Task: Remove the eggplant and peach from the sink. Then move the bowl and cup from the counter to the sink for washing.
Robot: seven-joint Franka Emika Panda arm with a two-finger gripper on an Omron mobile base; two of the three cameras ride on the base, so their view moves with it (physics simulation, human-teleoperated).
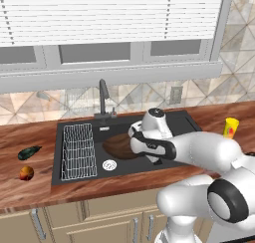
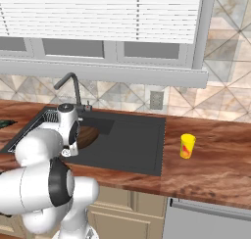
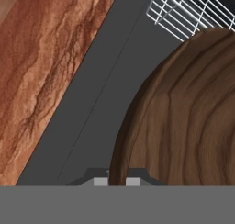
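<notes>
You are facing a reddish-brown wood-grain counter [image 1: 30, 137] under a window with white blinds [image 1: 109, 13], with a pale diamond-tiled backsplash [image 2: 225, 91] behind it. Set into the counter is the black sink [image 1: 187, 125], with a dark faucet [image 1: 102, 100] at the back and a wire rack [image 1: 78, 150] on its left side beside the silver drain [image 1: 109, 164].

Held above the basin is the brown wooden bowl [image 1: 117, 146], partly hidden by the arm's wrist in both base views. In the hand view the gripper [image 3: 117, 182] is pinched narrowly onto the bowl's rim, one finger on each side of the edge, with the rack just beyond the bowl.

On the counter left of the sink lie the dark eggplant [image 1: 28, 152] and, nearer the front edge, the peach [image 1: 26, 173], a little apart from each other. The yellow cup [image 2: 187, 146] stands upright on the counter right of the sink, well apart from the bowl. A wall outlet [image 2: 157, 100] sits on the tiles behind.
</notes>
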